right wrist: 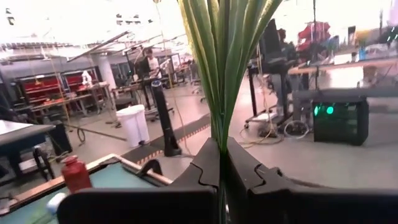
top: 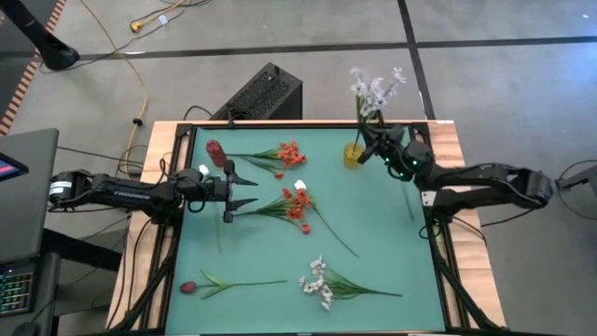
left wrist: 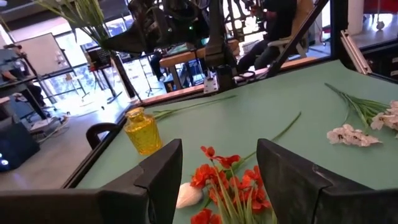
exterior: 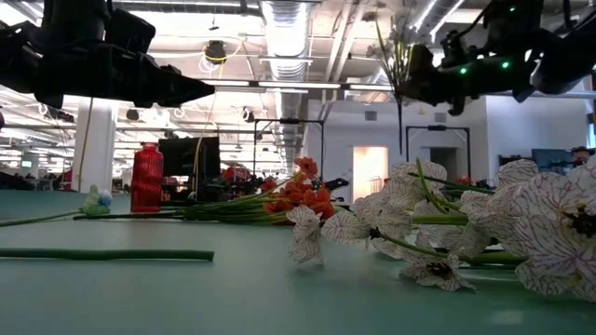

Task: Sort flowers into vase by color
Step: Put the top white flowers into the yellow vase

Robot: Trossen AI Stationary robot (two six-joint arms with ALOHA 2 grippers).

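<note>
My right gripper (top: pixel 370 145) is shut on a white-blossom spray (top: pixel 377 89) near the table's far right corner, just beside a small yellow vase (top: pixel 354 155). My left gripper (top: pixel 248 191) hovers open over the left middle of the mat, its fingers pointing at a red-orange blossom cluster (top: pixel 298 207) with a white bud (left wrist: pixel 186 195). A second red-orange cluster (top: pixel 289 154) lies farther back. A dark red bud (top: pixel 189 287) and another white spray (top: pixel 320 283) lie flat near the near edge. A red vase (top: pixel 215 152) stands far left. My right gripper pinches the white spray's green stem and leaves (right wrist: pixel 221 140) between its two shut fingers. The spray stands upright and is lifted clear of the table, blossoms above the fingers, and the stem's lower part (exterior: pixel 400 126) hangs straight down below them.
The green mat (top: pixel 382 243) has free room between the flowers on its right half. A black box (top: pixel 266 91) sits beyond the far edge. Wooden table rims (top: pixel 457 140) frame the mat. People and workshop furniture show in the room behind.
</note>
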